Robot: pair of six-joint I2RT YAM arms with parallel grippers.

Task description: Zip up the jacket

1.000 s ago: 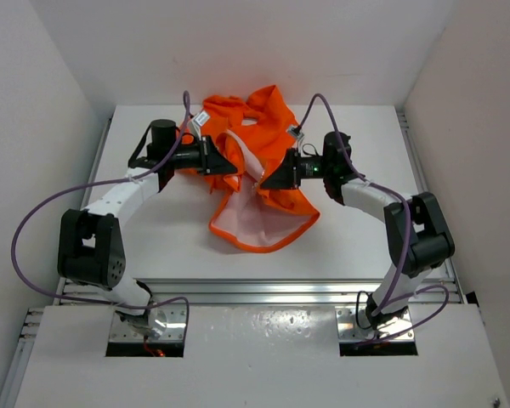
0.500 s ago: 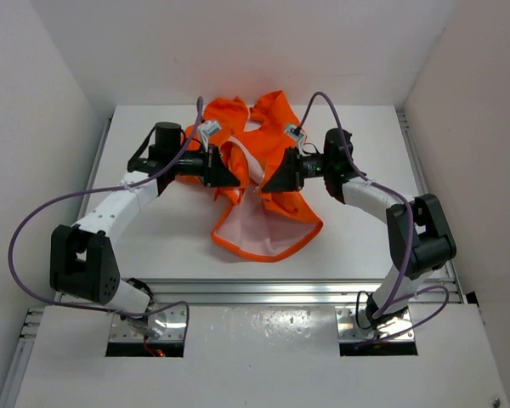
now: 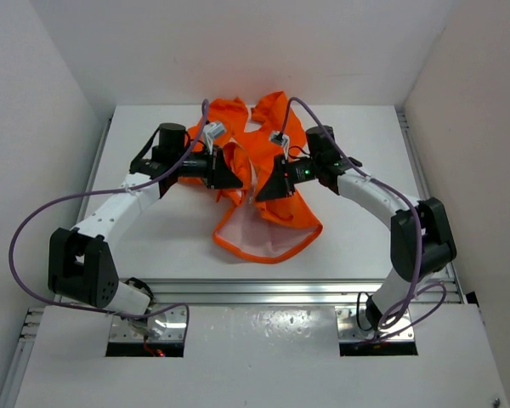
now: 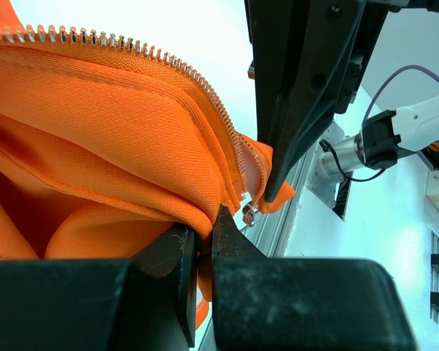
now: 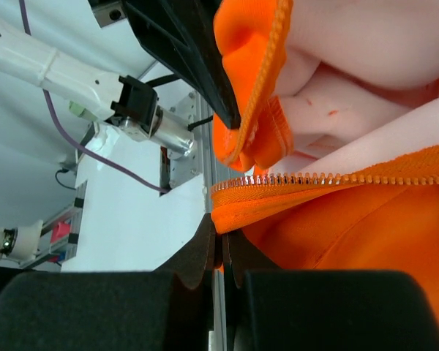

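The orange jacket (image 3: 276,170) lies in a crumpled heap on the white table (image 3: 153,246). It reaches from the middle of the table up to the far edge. Its bottom part is spread open toward the near edge of the table, and the pale pink lining (image 3: 257,238) shows there.

The left claw (image 3: 236,179) and the right claw (image 3: 260,193) meet over the middle of the table. Their tips are very near each other, and each one is on a front edge of the jacket.

The left claw is pinched tight on a thick fold of orange cloth. The cloth bulges out above its black fingers (image 4: 161,252), and a little bit hangs down between them. A row of zipper teeth (image 4: 168,62) runs along the top of that fold and down toward the claw. A small silver zipper pull (image 4: 248,215) hangs just beside the fingertips.

The right claw is squeezed tight too. It grips the jacket's edge just under another row of zipper teeth (image 5: 314,178). The two rows of teeth are close but not joined.
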